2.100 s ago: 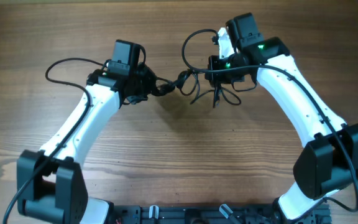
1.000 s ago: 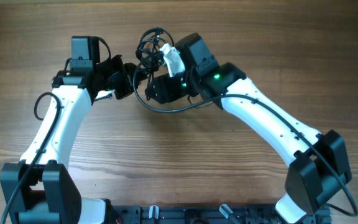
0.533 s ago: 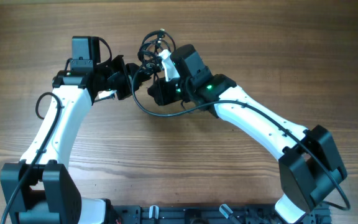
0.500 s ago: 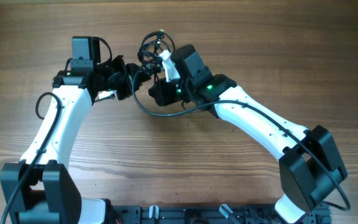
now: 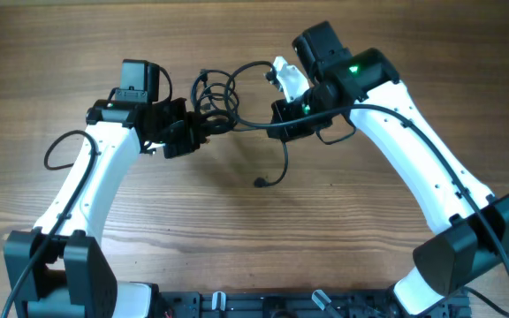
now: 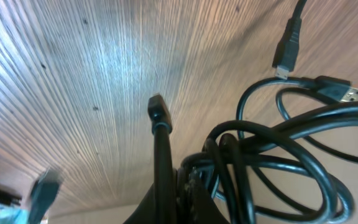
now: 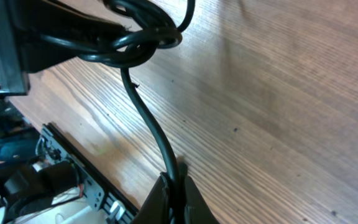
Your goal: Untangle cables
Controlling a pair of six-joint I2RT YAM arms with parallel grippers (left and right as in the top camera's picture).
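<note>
Wood-grain worktop fills the overhead view, its brown boards running side to side.

Finding one: the cables, thin black cords, hang as a looped clump between the two arms, left of centre and toward the far side. Their shadow falls on the wood beneath.

Finding two: my left claw is clenched on the near-left edge of that clump. On the left wrist view the loops come straight out of the closed fingers and fan to the right. Three ends stand free there: a silver USB plug at the right edge, a small narrow plug above it, and a stubby black plug pointing up at centre. Any lettering on the plug bodies is too small to read.

Finding three: my right claw is clenched on a single cord. On the right wrist view that cord runs from between the fingers up to the knot. A loose tail curves from beside this claw toward me and ends in a dark tip. I cannot tell whether the tip touches the wood.

Finding four: a green light glows on the right arm.
</note>
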